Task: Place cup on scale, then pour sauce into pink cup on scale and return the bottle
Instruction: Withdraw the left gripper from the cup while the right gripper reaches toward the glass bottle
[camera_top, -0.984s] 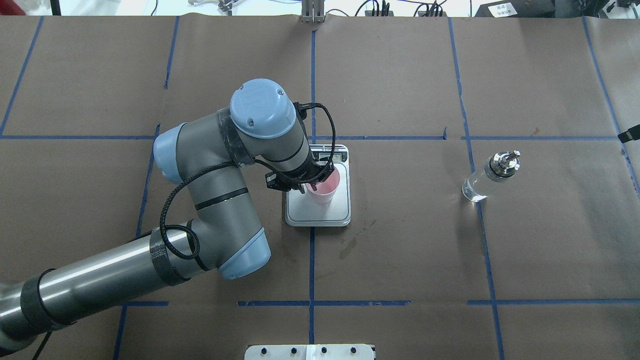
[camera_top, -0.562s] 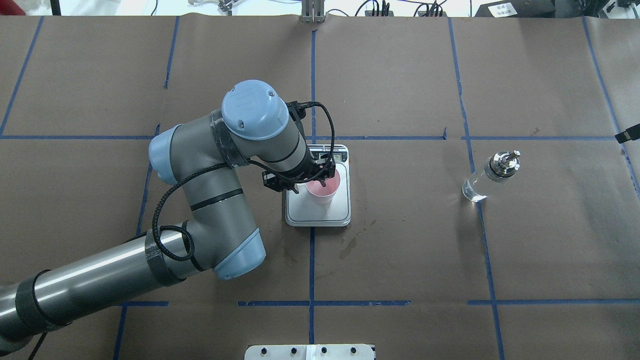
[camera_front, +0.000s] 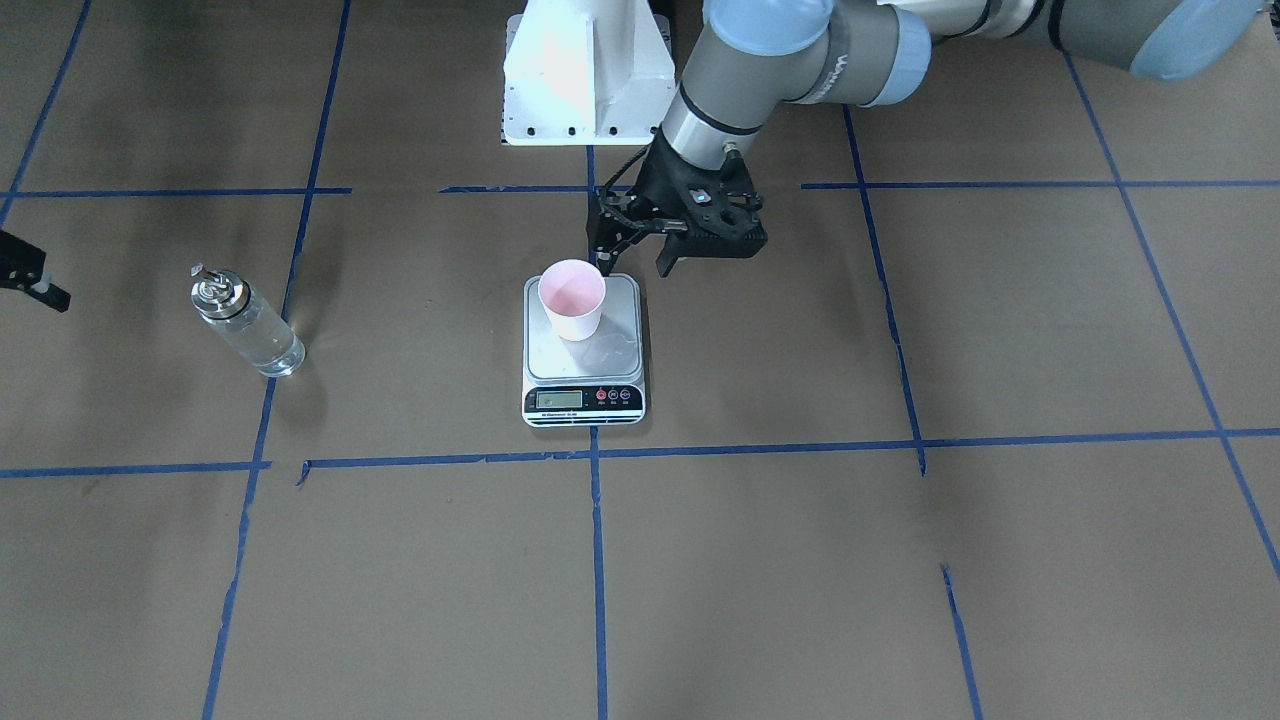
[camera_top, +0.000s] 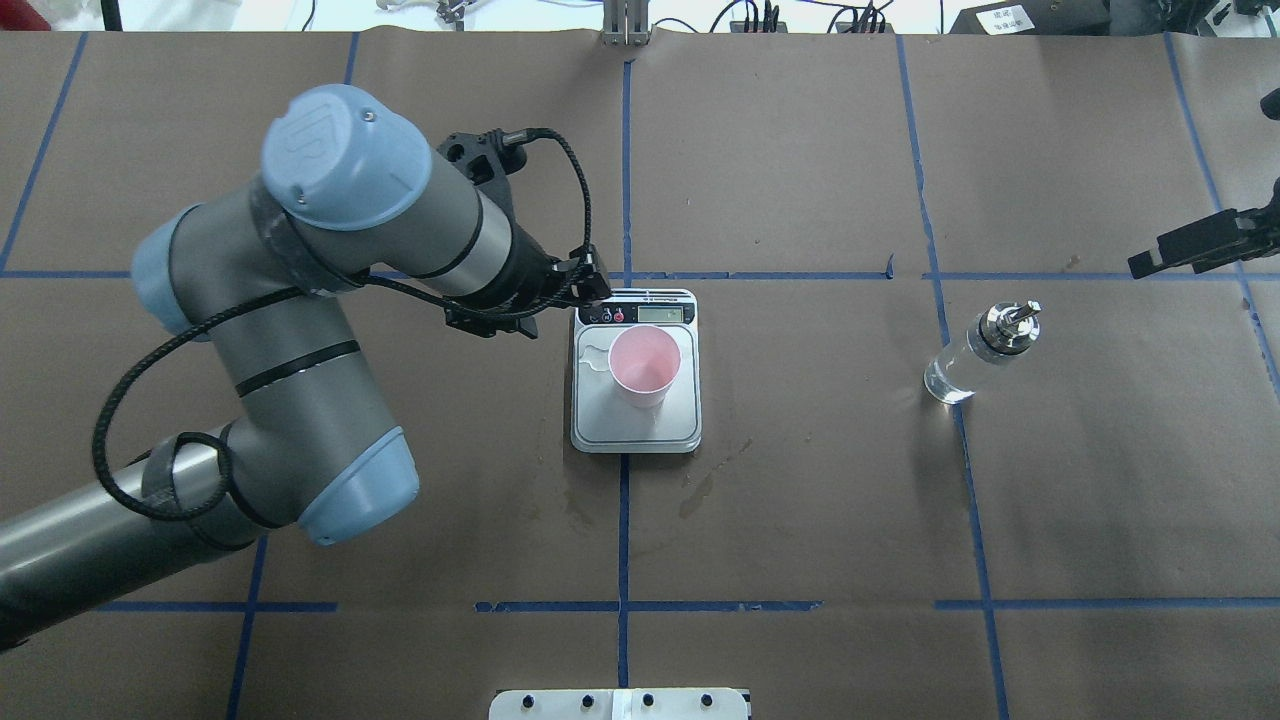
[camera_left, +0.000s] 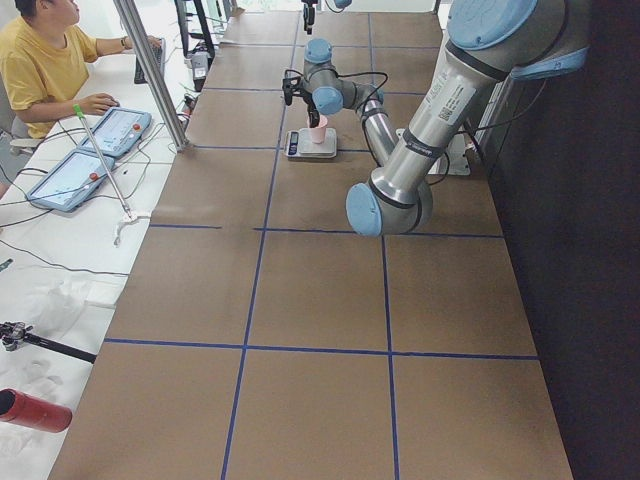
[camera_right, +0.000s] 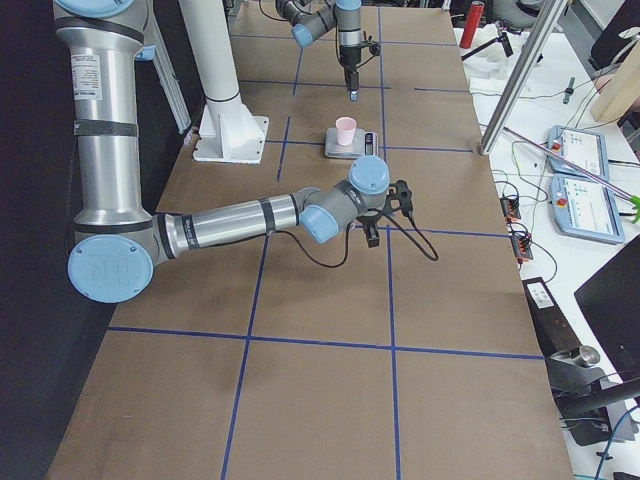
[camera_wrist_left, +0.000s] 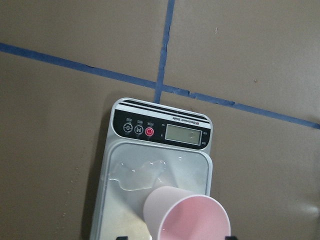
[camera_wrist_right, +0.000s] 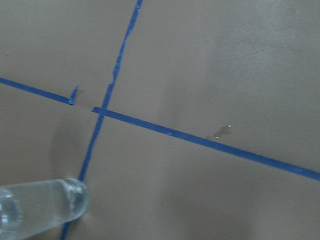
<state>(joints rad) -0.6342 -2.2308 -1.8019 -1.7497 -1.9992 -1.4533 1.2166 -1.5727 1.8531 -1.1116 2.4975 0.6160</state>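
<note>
cup (camera_top: 645, 362) upright on the scale (camera_top: 680, 425) | left claw (camera_front: 633, 256) fingers apart, empty, hanging near cup, not touching | bottle (camera_top: 975, 355) standing upright on counter (camera_top: 800, 550), well off to the right, so right claw (camera_top: 1165, 255) is way nearer, bottle inward of it | right claw mostly cut off, fingers apart

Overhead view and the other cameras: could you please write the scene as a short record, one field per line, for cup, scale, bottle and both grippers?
cup: upright on the scale, pink inside, no liquid visible in it
scale: flat on the table; clear wet patch beside the cup
bottle: standing on the table, toward the robot's right, untouched
left gripper: open, holds nothing, apart from the cup
right gripper: near the bottle, not touching; open
</note>
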